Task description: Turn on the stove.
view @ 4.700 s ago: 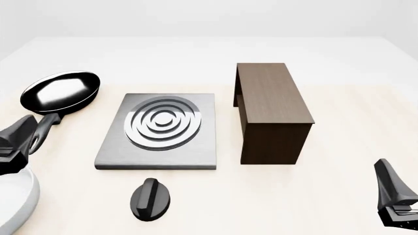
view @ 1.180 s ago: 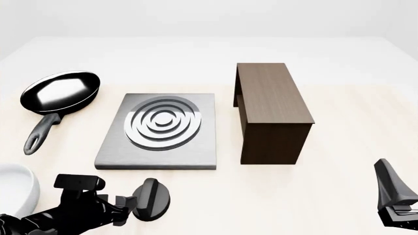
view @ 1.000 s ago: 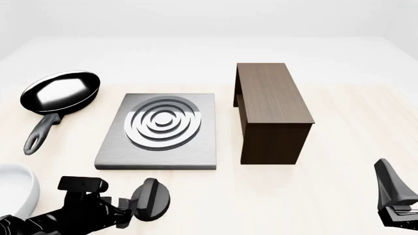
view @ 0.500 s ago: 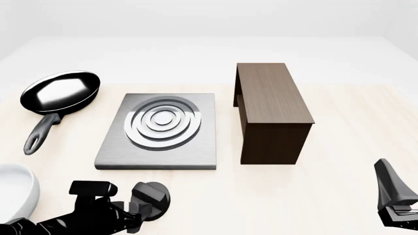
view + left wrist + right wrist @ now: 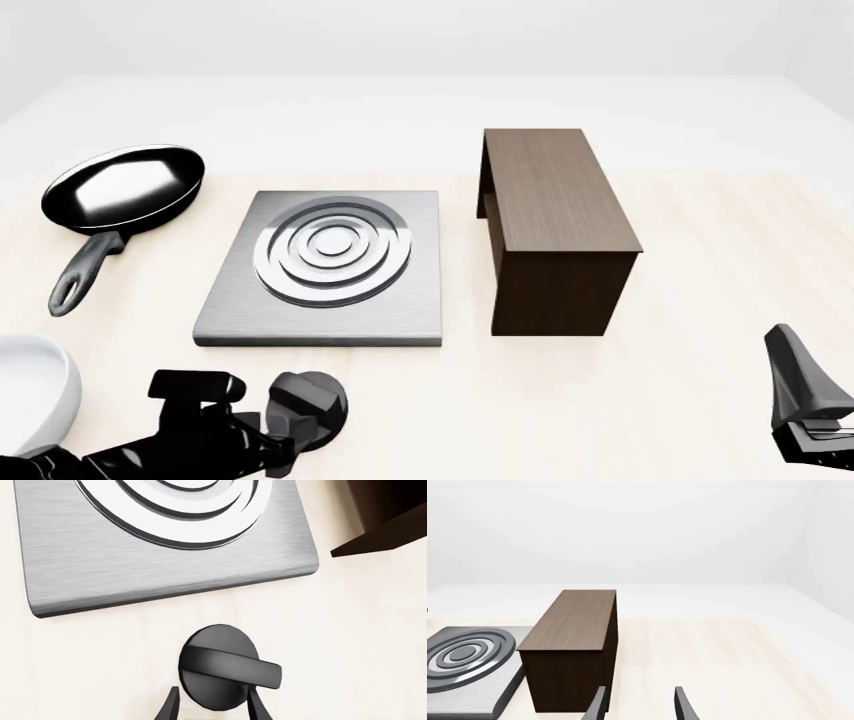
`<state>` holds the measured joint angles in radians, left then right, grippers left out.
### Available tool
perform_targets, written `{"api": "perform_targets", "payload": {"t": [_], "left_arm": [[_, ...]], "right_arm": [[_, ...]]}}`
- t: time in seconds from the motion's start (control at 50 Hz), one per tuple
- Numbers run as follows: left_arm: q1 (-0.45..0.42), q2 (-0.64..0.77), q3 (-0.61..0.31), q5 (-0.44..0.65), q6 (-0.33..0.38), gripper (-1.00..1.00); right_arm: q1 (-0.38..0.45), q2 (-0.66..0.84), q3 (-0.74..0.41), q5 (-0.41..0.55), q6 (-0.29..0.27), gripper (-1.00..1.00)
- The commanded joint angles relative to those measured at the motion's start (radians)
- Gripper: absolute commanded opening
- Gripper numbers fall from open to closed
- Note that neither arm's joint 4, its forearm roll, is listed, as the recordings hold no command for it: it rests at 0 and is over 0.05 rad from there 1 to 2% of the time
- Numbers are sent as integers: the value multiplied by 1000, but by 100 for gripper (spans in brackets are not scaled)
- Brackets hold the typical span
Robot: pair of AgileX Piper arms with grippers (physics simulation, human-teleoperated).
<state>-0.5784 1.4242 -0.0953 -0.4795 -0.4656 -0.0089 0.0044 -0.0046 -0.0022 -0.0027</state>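
The flat square grey metal stove (image 5: 322, 270) with silver burner rings is lying on the pale wooden table (image 5: 694, 250), near the middle. Just in front of it, on the arms' side, the black oval knob (image 5: 308, 403) with a ridge is sitting on the table, a little apart from the stove's front edge.

The left gripper (image 5: 212, 709) is reaching in from the near left corner and is sitting right at the knob. In the left wrist view its two fingers (image 5: 168, 709) are standing one on each side of the knob's round base, with the knob between them. The jaws are parted about as wide as the knob. I cannot tell if they are really squeezing it or only sitting next to it. The ridge on the knob is lying across, from side to side, in that view.

The right gripper (image 5: 638, 705) is waiting low at the near right of the table, well apart from the stove and the knob. Its jaws are parted a bit and are holding nothing.

The tall dark brown wooden cabinet (image 5: 554, 228) is standing just to the right of the stove. The shiny black frying pan (image 5: 123, 190) is lying to the left of the stove, with its handle pointing toward the arms. A white round bowl (image 5: 30, 395) is peeking in at the near left edge.
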Motion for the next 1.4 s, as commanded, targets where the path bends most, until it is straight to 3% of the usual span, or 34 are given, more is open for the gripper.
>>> {"api": "perform_targets", "payload": {"t": [0.02,0.18,0.42,0.58,0.72,0.98,1.4], "left_arm": [[4,-42,14,27,2,100],[9,-83,16,65,12,100],[44,-246,-13,239,60,100],[129,-414,-52,404,109,100],[176,-457,-53,432,127,100],[310,-591,-136,603,204,100],[458,-579,-215,637,283,100]], "right_arm": [[0,0,0,0,0,100],[0,0,0,0,0,100],[0,0,0,0,0,100],[0,0,0,0,0,100],[0,0,0,0,0,100],[0,0,0,0,0,100],[0,0,0,0,0,100]]}}
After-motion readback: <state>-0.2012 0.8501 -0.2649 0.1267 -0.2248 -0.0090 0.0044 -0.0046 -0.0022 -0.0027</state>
